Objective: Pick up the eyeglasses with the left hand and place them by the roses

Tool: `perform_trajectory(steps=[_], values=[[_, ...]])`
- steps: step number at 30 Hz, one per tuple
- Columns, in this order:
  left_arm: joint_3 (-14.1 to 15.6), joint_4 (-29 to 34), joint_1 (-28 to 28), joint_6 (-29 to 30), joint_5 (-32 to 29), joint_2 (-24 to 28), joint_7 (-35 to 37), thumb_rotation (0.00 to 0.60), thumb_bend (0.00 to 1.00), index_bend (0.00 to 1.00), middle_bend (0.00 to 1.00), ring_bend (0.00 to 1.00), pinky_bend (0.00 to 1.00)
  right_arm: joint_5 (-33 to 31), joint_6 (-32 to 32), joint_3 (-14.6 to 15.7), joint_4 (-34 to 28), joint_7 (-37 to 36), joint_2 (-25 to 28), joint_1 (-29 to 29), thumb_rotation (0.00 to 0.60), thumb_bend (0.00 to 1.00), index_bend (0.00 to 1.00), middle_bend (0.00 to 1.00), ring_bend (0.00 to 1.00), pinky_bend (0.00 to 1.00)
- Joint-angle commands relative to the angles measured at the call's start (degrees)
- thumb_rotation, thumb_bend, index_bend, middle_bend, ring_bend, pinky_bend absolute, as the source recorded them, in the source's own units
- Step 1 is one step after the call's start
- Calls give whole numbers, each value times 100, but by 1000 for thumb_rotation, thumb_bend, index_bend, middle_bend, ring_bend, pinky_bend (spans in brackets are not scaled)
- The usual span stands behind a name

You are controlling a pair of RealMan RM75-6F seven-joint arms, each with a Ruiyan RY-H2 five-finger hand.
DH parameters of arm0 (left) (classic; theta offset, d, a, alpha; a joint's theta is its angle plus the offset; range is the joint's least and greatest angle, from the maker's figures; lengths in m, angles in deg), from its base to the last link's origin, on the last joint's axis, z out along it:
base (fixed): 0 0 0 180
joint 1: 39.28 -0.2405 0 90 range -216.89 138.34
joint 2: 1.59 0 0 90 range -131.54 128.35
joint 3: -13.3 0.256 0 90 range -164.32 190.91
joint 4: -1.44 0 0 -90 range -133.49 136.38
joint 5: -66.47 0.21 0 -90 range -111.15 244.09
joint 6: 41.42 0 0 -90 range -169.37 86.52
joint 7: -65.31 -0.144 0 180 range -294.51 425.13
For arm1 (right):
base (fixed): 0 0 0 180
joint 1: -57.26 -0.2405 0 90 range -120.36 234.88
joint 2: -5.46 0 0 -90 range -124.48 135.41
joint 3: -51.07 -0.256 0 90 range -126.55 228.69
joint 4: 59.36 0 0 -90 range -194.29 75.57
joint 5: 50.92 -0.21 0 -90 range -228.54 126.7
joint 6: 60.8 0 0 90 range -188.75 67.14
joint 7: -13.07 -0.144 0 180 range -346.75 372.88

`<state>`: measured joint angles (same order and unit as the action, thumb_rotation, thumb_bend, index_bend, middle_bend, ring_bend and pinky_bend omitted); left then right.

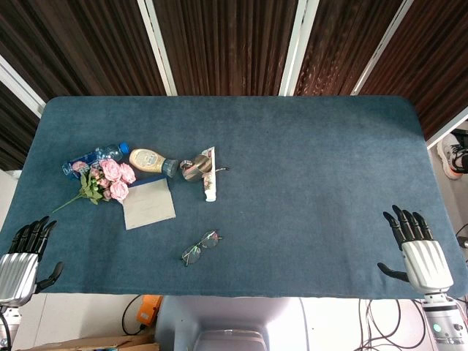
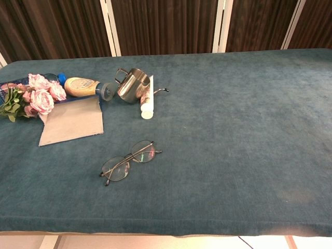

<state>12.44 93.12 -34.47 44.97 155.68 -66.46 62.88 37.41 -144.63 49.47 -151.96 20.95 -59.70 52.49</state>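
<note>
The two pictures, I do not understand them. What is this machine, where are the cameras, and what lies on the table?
It is a robot with two arms ending in mechanical hands. The head view looks down from above: its left hand and right hand hover above the near table corners, fingers apart, holding nothing. The chest view looks from lower and shows no hands. On the blue table lie eyeglasses, pink roses, a grey notebook, a water bottle, a sauce bottle, a metal cup and a white tube. The eyeglasses lie apart, nearer the robot.
</note>
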Motion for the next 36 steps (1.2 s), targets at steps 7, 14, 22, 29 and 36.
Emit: perform_trajectory(steps=[7, 14, 22, 29, 36], values=[[151, -9, 135, -144, 359, -155, 221, 600, 338, 0, 0, 0, 100, -1, 22, 9, -18, 29, -4, -4, 600, 151, 0, 0, 0, 0], [296, -433, 421, -117, 1102, -842, 798, 600, 338, 0, 0, 0, 127, -40, -22, -21, -31, -56, 29, 19, 600, 151, 0, 0, 0, 0], [267, 55, 868, -819, 988, -1298, 888, 600, 340, 0, 0, 0, 123, -121, 6, -58, -57, -200, 92, 19, 600, 152, 0, 0, 0, 0], [131, 585, 1217, -1551, 571, -1559, 142, 600, 337, 0, 0, 0, 123, -210, 21, -109, -60, -297, 133, 15, 600, 151, 0, 0, 0, 0], [-97, 443, 1449, -1869, 119, -2204, -367, 600, 336, 0, 0, 0, 121, -383, -3, -218, -78, -475, 208, 32, 600, 151, 0, 0, 0, 0]])
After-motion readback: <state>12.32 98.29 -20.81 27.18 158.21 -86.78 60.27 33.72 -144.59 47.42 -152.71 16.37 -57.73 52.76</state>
